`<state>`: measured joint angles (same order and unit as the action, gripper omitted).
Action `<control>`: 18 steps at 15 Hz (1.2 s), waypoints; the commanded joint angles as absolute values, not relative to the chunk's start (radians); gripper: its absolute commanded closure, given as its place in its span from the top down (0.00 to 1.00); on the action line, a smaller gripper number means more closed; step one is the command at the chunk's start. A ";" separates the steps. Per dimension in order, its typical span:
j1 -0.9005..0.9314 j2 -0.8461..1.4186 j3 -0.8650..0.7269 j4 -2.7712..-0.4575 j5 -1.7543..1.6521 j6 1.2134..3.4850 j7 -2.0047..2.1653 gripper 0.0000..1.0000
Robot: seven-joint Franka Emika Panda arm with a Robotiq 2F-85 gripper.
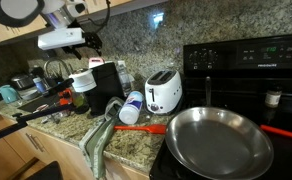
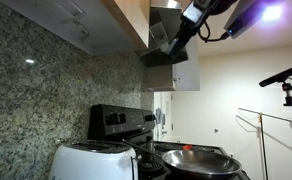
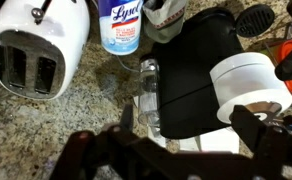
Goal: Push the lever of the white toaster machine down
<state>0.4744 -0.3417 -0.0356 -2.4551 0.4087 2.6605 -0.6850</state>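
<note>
Toaster (image 3: 38, 45) slots plain in wrist view, hand (image 3: 184, 122) wide and empty there.

Open air above the counter by the white toaster (image 1: 163, 92) — Lysol canister (image 1: 132, 108) just beside it, frying pan (image 1: 218, 140) near.

Toaster (image 3: 38, 45) glossy white plastic; countertop (image 3: 56, 120) speckled polished granite; frying pan (image 1: 218, 140) shiny metal; stove (image 1: 248, 60) glossy black

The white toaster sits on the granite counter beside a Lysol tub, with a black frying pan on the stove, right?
Nearly: the frying pan is silver, not black, as an exterior view shows. The white toaster does sit beside the Lysol tub.
</note>
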 commanded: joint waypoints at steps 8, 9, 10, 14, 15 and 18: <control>0.268 -0.113 0.080 -2.252 0.155 2.642 -0.409 1.00; 0.253 -0.108 0.093 -2.242 0.114 2.631 -0.356 1.00; 0.241 -0.105 0.104 -2.233 0.081 2.616 -0.307 1.00; 0.208 -0.103 0.139 -2.210 -0.029 2.565 -0.124 1.00; 0.215 -0.099 0.141 -2.198 0.007 2.535 -0.124 1.00; 0.221 -0.110 0.143 -2.224 0.068 2.545 -0.170 1.00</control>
<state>0.2356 -0.1106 0.1279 -2.2257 0.0676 2.5463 -0.1706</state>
